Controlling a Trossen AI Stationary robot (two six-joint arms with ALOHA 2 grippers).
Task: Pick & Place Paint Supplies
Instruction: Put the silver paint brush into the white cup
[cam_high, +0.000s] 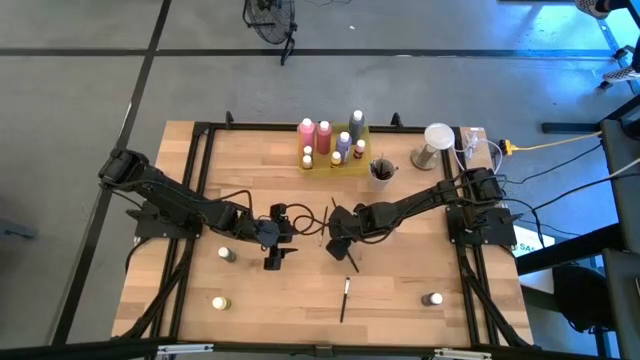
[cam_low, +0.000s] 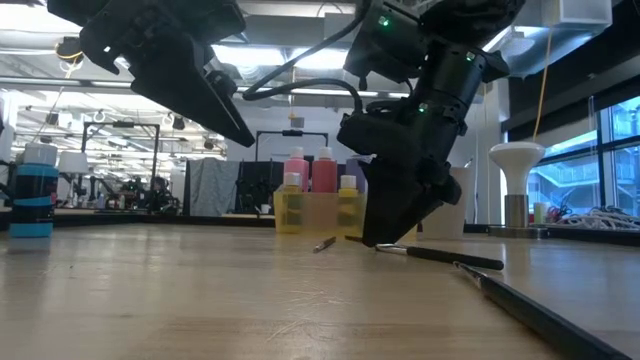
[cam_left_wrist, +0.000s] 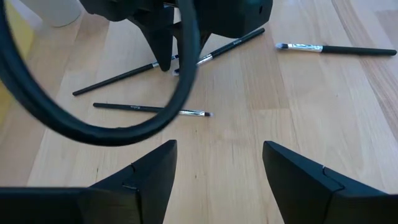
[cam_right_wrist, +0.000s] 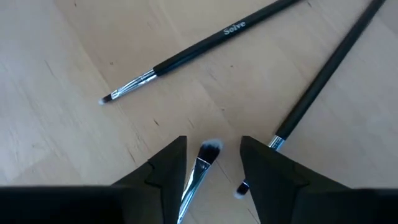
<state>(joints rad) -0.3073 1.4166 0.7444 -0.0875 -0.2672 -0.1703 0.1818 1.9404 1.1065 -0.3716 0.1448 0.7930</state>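
Several thin dark-handled paintbrushes lie flat on the wooden table. My right gripper (cam_right_wrist: 213, 163) points steeply down at the table's middle (cam_high: 340, 243). It is open, and the pale head of one brush (cam_right_wrist: 210, 148) lies between its fingers. A second brush (cam_right_wrist: 323, 74) runs under the edge of one finger. A third brush (cam_right_wrist: 199, 46) lies just beyond. My left gripper (cam_left_wrist: 219, 163) hangs open above the bare wood to the left (cam_high: 274, 255), with nothing between its fingers. Pink, purple and grey bottles stand in the yellow tray (cam_high: 335, 160) at the far edge. My right gripper comes from above with one finger on each side of the brush's head and metal ferrule (cam_right_wrist: 198, 177), roughly in line with the brush. The brush lies flat on the table. Whether either finger touches it, I cannot tell.
A cup (cam_high: 381, 171) with brushes and a white stand (cam_high: 437, 141) sit right of the tray. Small loose bottles stand at the near left (cam_high: 227, 254), (cam_high: 219, 301) and the near right (cam_high: 432, 298). Another brush (cam_high: 345, 298) lies near the front edge. Black cables loop between the arms.
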